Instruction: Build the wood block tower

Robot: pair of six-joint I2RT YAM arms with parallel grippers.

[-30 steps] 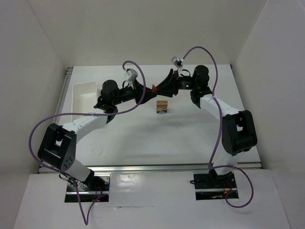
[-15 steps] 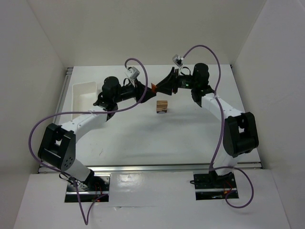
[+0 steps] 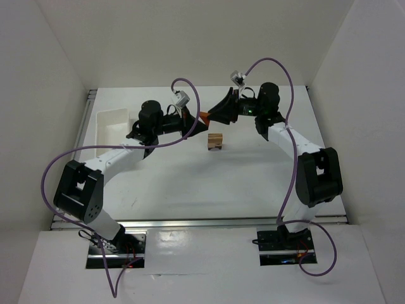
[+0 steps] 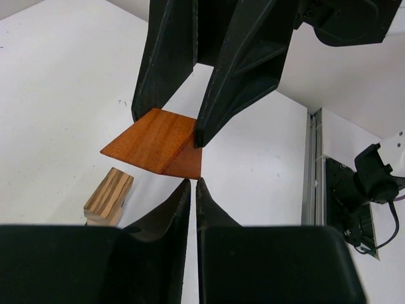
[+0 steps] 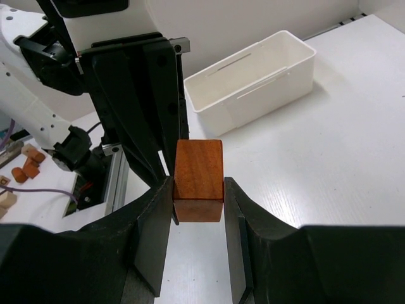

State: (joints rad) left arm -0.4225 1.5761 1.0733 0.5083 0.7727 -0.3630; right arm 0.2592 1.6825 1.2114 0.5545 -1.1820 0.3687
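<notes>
Two sets of fingers meet in mid-air above the desk [image 3: 190, 183]. The right fingers [image 5: 152, 221] pinch the orange-red roof piece [image 5: 198, 171] across its flat sides. The left fingers [image 4: 171, 215] are pressed together, tips just under its near edge, though I can't tell if they touch. That roof looks light, hard and smooth, so its sloped faces would likely squirt out of a squeeze, and the flat parallel sides are the place to hold. It sits up and left of the tower [image 3: 216, 141] in the overhead view, not yet over it. Against a second ago, the left wrist has shifted only a little, cable loop following. The roof and the stack have barely shifted.
</notes>
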